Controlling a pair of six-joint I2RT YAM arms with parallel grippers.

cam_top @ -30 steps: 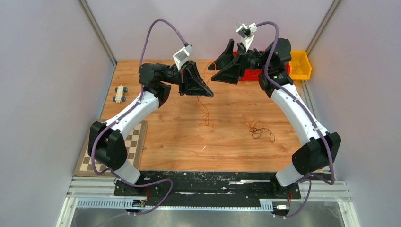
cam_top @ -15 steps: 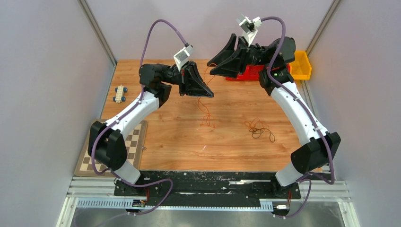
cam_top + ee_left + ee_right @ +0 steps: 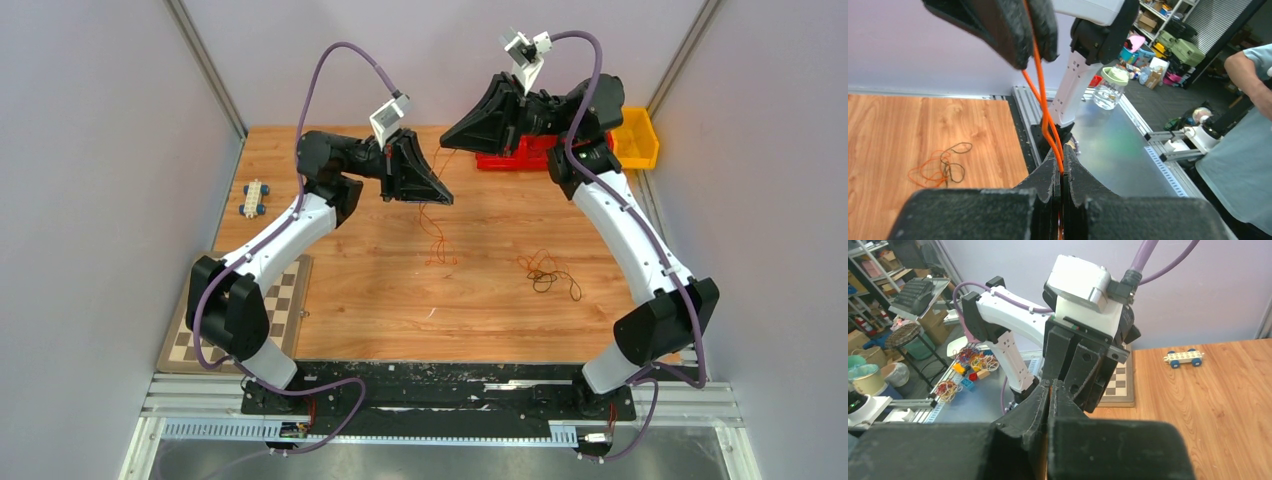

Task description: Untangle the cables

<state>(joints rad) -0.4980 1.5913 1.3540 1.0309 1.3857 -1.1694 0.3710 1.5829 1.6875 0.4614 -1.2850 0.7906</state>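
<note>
Between my two grippers, at the back middle of the table, runs an orange cable [image 3: 432, 225]; its loose end hangs down to the wood. My left gripper [image 3: 445, 198] is shut on it, and in the left wrist view the orange cable [image 3: 1045, 110] rises from between those jaws [image 3: 1062, 160]. It goes up into my right gripper [image 3: 1030, 59], whose fingers are pressed together on it. In the right wrist view the right gripper [image 3: 1050, 385] shows no gap. A small tangle of dark and orange cables [image 3: 545, 270] lies loose on the table right of centre, apart from both grippers.
A red bin [image 3: 525, 155] and a yellow bin [image 3: 635, 140] stand at the back right, just behind the right arm. A white toy car [image 3: 255, 197] sits at the left, and a chessboard [image 3: 285, 300] lies at the front left edge.
My right gripper was open and has shut on the orange cable, lifting slightly up and back. The left gripper has stayed shut and has hardly moved.
</note>
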